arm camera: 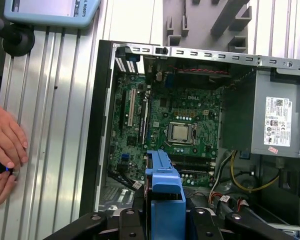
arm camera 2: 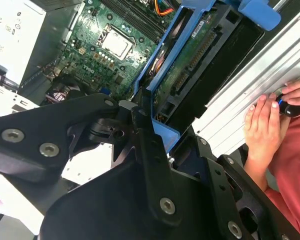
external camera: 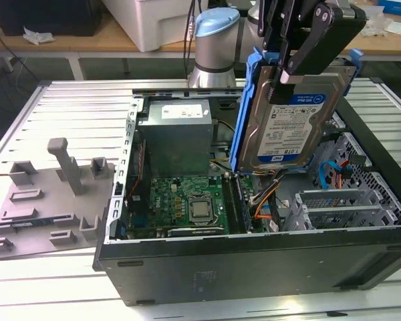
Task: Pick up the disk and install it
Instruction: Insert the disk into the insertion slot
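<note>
Exterior view, upper right of the frame: my jaws are clenched on the disk (external camera: 291, 117) (blue rails (external camera: 244, 114) around its edges), holding it tilted, nearly upright, over the open computer case (external camera: 254, 264) and its motherboard (external camera: 187, 200).

Bright, even light; glare streaks the ribbed metal table (arm camera: 55, 125) beside the computer case (external camera: 254, 267); the case interior is shaded.
</note>
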